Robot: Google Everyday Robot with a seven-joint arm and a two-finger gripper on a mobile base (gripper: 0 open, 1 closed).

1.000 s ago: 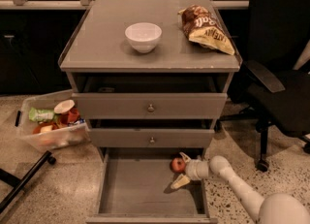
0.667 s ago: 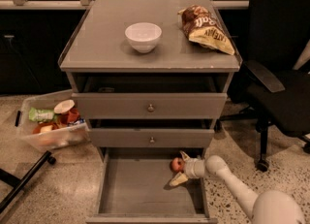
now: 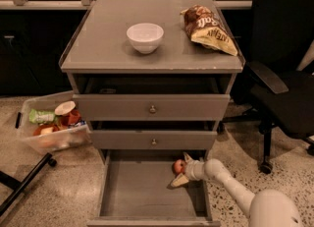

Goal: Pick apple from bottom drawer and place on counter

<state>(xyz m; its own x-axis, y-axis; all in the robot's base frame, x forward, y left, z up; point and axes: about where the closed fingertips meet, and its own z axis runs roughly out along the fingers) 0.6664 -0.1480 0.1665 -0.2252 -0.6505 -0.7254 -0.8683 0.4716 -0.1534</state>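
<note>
The apple (image 3: 179, 166), small and red-orange, lies on the floor of the open bottom drawer (image 3: 132, 191), near its back right corner. My gripper (image 3: 183, 170) reaches into the drawer from the right on a white arm. Its two pale fingers (image 3: 178, 181) are spread, one behind the apple and one in front of it, with the apple between them near the tips. The apple still rests on the drawer floor. The counter (image 3: 98, 49) is the glossy grey cabinet top above.
A white bowl (image 3: 145, 37) and a chip bag (image 3: 208, 29) sit on the counter. Two shut drawer fronts with knobs (image 3: 152, 108) are above the open drawer. A clear bin of food packets (image 3: 51, 127) stands on the floor left; a black office chair (image 3: 282, 83) right.
The arm's near end has shifted slightly left. The gripper has stayed around the apple, and the apple has not moved.
</note>
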